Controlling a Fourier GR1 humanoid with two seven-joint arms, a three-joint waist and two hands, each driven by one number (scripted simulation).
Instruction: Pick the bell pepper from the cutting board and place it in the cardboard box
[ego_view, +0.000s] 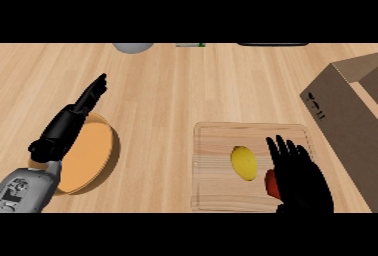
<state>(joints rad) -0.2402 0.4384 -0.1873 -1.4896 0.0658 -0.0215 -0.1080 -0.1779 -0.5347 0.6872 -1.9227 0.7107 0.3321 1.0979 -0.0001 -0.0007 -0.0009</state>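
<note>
Pepper (270, 183) lay lower right on the board (214, 150), beside a lemon (244, 161), mostly hidden under right hand (299, 175), fingers straight, unclosed. Probably light, smooth, slippery; best grasped across its body. Box (347, 115) at right edge.

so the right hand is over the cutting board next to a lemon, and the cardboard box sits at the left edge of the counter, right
Not quite. The cardboard box sits at the right edge of the counter, not the left; the head view shows it beyond the cutting board. The rest holds: the right hand is over the board next to the lemon.
</note>
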